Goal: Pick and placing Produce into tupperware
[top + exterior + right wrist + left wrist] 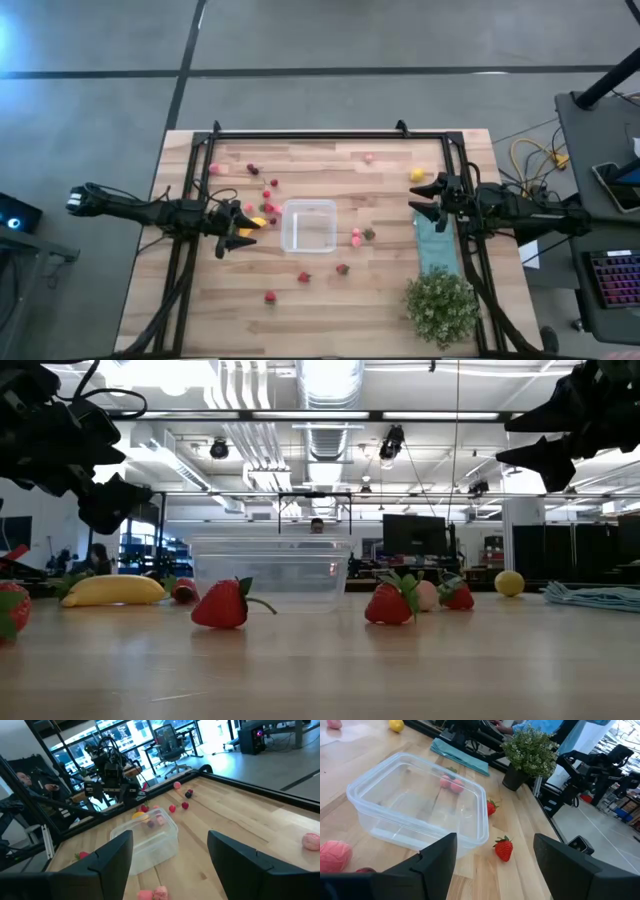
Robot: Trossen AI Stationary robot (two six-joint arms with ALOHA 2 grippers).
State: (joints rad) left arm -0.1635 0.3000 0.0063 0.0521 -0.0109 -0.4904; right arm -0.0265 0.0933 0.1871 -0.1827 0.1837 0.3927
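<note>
The clear square tupperware [308, 226] stands on the middle of the table with nothing inside it, also seen in the left wrist view [415, 805] and right wrist view [147, 840]. Small red and pink berries lie scattered around it: strawberries [220, 605] [503, 848], pink pieces [356, 237], a lemon [416, 174] near the right arm, a yellow curved piece [112, 590] beside the left gripper. My left gripper [238, 231] hovers open just left of the tupperware. My right gripper [426, 200] hangs open above the table to its right.
A green bushy plant in a pot [441, 306] stands at the near right corner. A teal cloth [436, 245] lies under the right arm. A black frame [330, 133] runs along the table's far edge. Bare wood shows in front of the tupperware.
</note>
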